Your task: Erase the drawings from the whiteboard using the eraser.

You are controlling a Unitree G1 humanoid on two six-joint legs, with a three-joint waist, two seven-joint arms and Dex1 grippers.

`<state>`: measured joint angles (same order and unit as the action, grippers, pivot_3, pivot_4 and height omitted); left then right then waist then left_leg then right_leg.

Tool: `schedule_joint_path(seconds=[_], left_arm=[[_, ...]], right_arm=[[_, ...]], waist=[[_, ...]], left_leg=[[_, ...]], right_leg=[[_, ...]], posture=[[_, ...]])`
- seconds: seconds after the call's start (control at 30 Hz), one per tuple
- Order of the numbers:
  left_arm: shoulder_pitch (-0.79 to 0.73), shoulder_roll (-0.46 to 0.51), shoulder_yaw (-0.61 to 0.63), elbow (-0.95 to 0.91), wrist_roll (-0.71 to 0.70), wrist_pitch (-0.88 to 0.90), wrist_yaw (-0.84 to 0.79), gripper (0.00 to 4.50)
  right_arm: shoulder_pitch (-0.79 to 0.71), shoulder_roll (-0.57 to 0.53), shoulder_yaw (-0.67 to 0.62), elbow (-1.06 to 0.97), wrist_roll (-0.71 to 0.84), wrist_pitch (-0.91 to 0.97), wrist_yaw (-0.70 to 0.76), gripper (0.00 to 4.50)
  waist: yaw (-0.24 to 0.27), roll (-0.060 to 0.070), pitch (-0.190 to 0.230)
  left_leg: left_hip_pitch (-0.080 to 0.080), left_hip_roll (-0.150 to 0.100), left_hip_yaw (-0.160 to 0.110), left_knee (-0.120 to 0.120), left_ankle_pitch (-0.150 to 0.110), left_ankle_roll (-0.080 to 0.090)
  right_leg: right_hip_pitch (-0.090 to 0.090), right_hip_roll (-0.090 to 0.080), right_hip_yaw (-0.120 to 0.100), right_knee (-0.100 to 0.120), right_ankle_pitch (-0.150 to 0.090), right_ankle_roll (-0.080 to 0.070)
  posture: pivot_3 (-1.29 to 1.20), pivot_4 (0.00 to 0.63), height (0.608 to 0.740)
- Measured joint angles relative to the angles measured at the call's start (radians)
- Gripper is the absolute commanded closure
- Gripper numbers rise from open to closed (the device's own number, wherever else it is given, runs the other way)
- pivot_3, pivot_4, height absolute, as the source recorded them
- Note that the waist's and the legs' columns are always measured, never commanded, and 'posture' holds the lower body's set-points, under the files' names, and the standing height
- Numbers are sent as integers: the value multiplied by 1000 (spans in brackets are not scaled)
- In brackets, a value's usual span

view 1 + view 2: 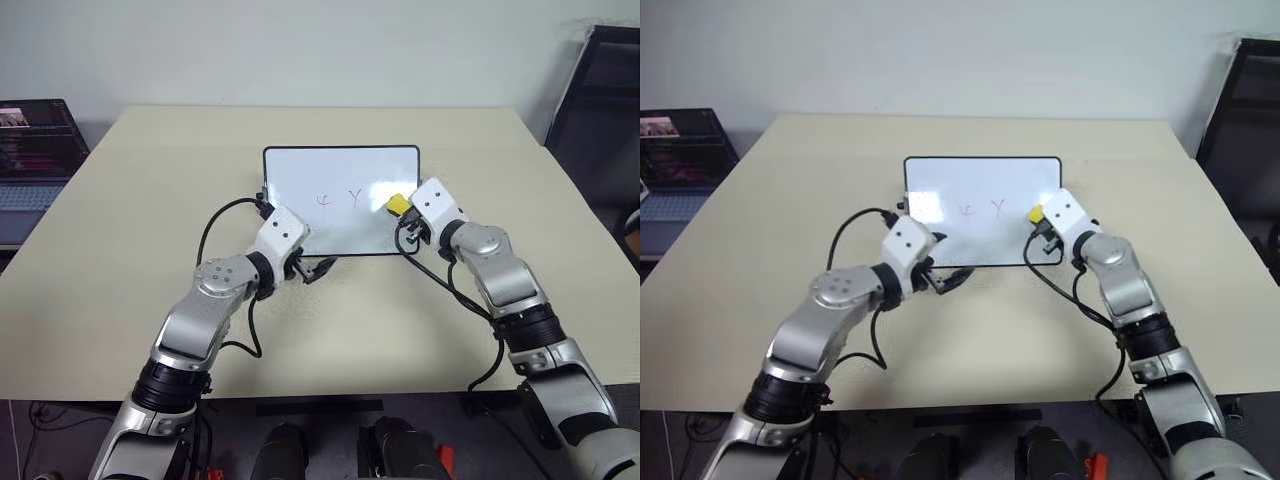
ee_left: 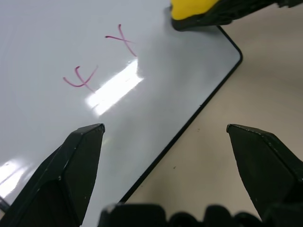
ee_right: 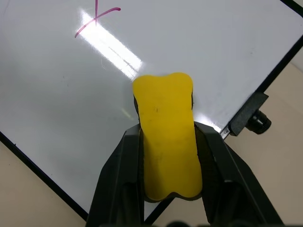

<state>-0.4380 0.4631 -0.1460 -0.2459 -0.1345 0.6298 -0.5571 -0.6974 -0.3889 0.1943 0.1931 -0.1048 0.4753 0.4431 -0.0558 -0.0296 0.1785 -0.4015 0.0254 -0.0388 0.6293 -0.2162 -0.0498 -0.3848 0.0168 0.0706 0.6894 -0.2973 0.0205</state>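
Whiteboard (image 1: 340, 175) propped up mid-table (image 1: 120, 260), wall behind.
Right gripper (image 3: 165, 156) clamps the eraser (image 3: 165, 137) near the board's right edge; left gripper (image 2: 165, 137) gapes, seemingly straddling the near edge; two drawings (image 2: 102, 61) visible.

Whiteboard (image 1: 340, 180) lower corners hidden behind both wrists. Eraser (image 1: 397, 205) partly covered, its yellow top shows. Drawings (image 1: 338, 198) too small to read, maybe two marks. Laptop (image 1: 35, 150) cut off at left edge.

No legible text; whiteboard (image 1: 340, 200) bears only squiggle drawings (image 1: 338, 198).
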Motion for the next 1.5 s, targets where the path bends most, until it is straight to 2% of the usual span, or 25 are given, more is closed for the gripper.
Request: schedule_joint_path(seconds=[0.1,0.23,0.53,0.83,1.07,1.2,1.4,1.5], left_arm=[[19,-26,44,2,-15,3,25,0],[76,-61,110,3,-47,-16,54,0],[203,-77,196,-19,-40,-93,146,0],[219,-84,216,-20,-31,-116,197,0],[200,-56,202,-21,-37,-96,165,0],[151,-17,163,-22,-41,-62,112,0],[70,26,109,-22,-47,-5,39,0],[29,36,105,-4,-46,6,25,0]], right_arm=[[5,34,-33,-15,12,-1,-35,3396],[48,84,-81,-137,59,-5,-53,3398],[363,114,-98,-393,136,-108,-42,3398],[484,154,-208,-453,286,-180,-20,3398],[501,114,-169,-427,258,-239,14,3398],[456,98,-117,-421,216,-234,16,3398],[320,84,-63,-370,161,-204,15,3398],[196,85,-27,-253,105,-197,-1,3398]], waist=[[-1,0,0],[0,0,0],[20,0,0],[23,0,0],[23,0,0],[23,0,0],[23,0,0],[19,0,0]], left_leg=[[-1,0,0,-1,0,0],[-3,0,-2,-2,0,0],[-9,0,-9,-1,-1,-1],[-8,0,-8,-1,0,-1],[-8,0,-6,-1,0,-1],[-8,0,-6,0,0,-1],[-8,0,-6,-1,0,-1],[-7,0,-4,0,0,-1]], right_leg=[[-1,0,0,0,1,-1],[-3,0,0,-1,1,-2],[-3,-1,-2,-8,1,-2],[-2,-1,-3,-7,1,-2],[-3,-1,-3,-7,1,-2],[-2,0,-3,-7,1,-2],[-3,0,-3,-7,1,-2],[-3,0,-4,-7,2,-2]], posture=[[0,150,740],[0,150,740],[0,150,740],[0,150,740],[0,150,740],[0,150,740],[0,150,740],[0,150,740]])
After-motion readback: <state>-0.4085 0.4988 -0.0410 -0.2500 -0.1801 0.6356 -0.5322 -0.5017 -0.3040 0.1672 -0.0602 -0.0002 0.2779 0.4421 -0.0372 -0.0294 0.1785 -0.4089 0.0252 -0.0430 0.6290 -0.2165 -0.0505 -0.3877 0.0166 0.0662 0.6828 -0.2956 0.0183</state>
